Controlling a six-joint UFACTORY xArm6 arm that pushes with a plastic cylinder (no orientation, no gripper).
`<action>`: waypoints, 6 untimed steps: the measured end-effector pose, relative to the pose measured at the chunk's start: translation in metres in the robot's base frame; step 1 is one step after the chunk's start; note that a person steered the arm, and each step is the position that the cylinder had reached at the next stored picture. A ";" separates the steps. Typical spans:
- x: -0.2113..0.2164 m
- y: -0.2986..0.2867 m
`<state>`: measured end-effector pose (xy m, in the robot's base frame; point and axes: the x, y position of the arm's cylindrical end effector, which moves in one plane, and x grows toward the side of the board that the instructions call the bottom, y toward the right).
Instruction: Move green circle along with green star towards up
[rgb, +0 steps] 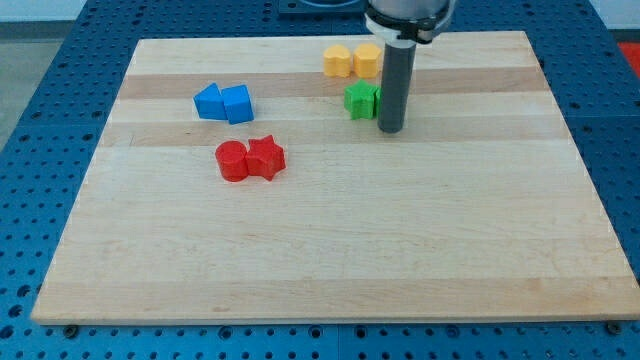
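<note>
A green block (360, 100), star-like in shape, lies near the view's top centre on the wooden board (330, 260). A second green block is partly visible between the star and the rod; the rod hides the rest. My tip (391, 129) rests on the board just right of and slightly below the green block, with the rod touching or nearly touching the second one.
Two yellow blocks (352, 60) sit side by side just above the green block near the board's top edge. Two blue blocks (224, 103) lie together at the upper left. A red circle (232, 160) and a red star (266, 157) touch below them.
</note>
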<state>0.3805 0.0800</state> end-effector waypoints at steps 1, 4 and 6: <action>-0.003 0.022; -0.065 -0.025; -0.074 -0.029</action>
